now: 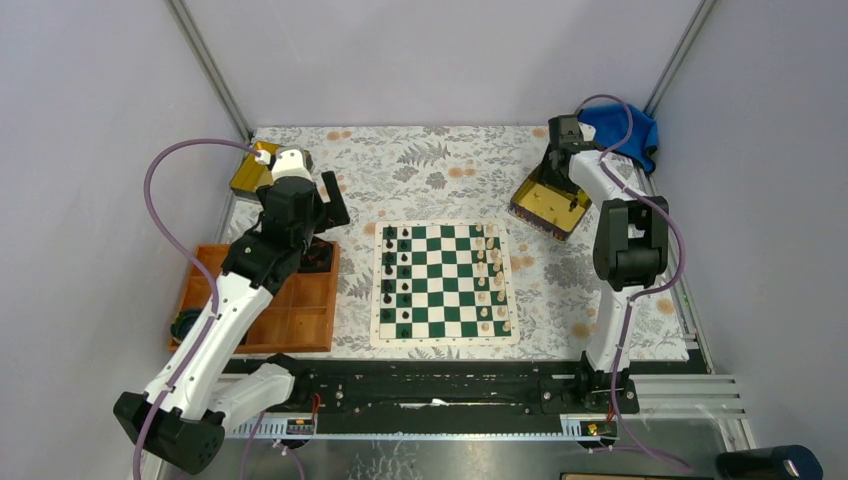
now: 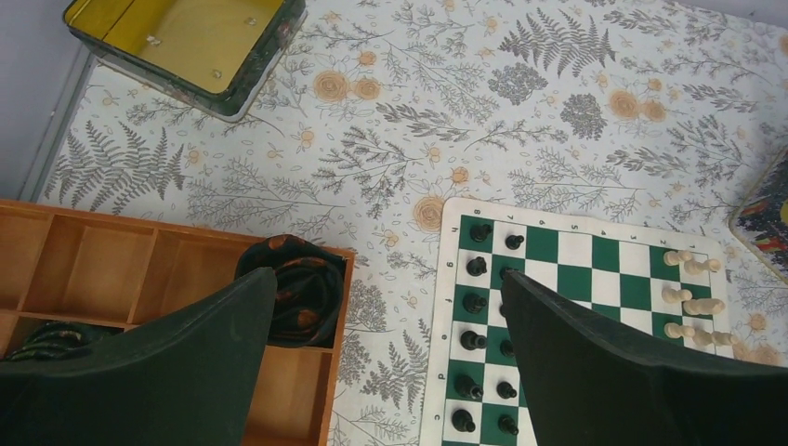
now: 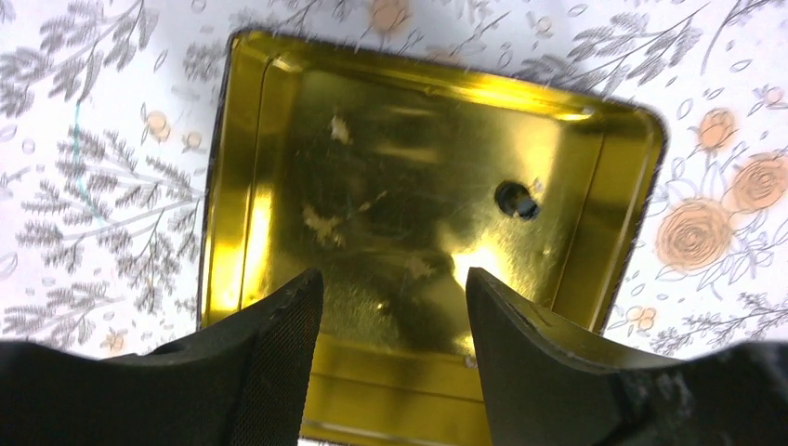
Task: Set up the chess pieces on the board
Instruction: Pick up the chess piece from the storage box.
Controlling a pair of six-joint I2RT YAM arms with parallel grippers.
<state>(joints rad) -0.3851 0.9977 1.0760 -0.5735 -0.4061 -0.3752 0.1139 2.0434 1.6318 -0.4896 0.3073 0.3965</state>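
Inspector: Right gripper [image 3: 390, 283], finger state?

Onlooker: Spread apart, nothing between them. They hang over the open gold tin [image 3: 279, 167]. 1 black piece [image 3: 517, 200] lies on the tin floor, just ahead of the right-hand finger in the wrist view and not touching it.

Inspector: Left gripper [image 2: 388, 283]?

Onlooker: Spread wide and empty, above the floral cloth [image 2: 390, 167]. The board [image 2: 542, 243] lies ahead of and beneath the right-hand finger. The black chess pieces [image 2: 476, 304] stand in 2 files along the board edge nearest the gap between the fingers, with the cream pieces [image 2: 692, 307] along the opposite edge. The wooden tray [image 2: 93, 269] sits beneath the left-hand finger, with a dark bundle [image 2: 297, 288] in 1 compartment just beside that fingertip. A second gold tin [image 2: 186, 37] lies well ahead on the same side.
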